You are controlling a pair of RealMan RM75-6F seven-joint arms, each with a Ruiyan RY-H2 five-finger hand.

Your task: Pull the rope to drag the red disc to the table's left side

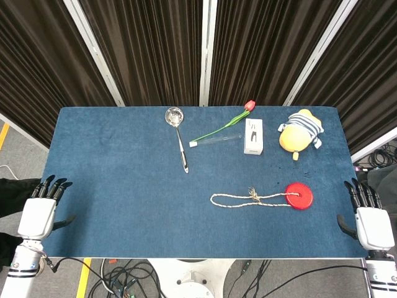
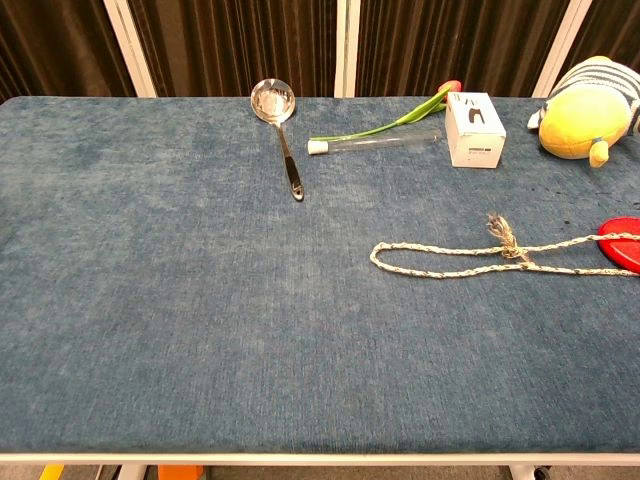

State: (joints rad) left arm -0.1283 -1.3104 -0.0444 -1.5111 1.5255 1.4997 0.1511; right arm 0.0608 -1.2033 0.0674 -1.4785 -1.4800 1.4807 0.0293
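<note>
A red disc (image 1: 299, 195) lies on the right part of the blue table (image 1: 124, 186); in the chest view only the edge of the disc (image 2: 624, 243) shows at the right border. A pale rope loop (image 1: 248, 200) runs leftward from the disc, with a knot near its middle; the rope (image 2: 450, 262) is plain in the chest view. My left hand (image 1: 43, 208) hangs off the table's left front corner, fingers apart, holding nothing. My right hand (image 1: 369, 214) sits off the right front corner, likewise empty. Neither hand shows in the chest view.
A steel ladle (image 1: 178, 139) lies at the back centre. Beside it are a red tulip (image 1: 224, 124) over a clear tube (image 2: 375, 143), a white box (image 1: 253, 136) and a yellow plush toy (image 1: 299, 133). Dark curtains hang behind the table.
</note>
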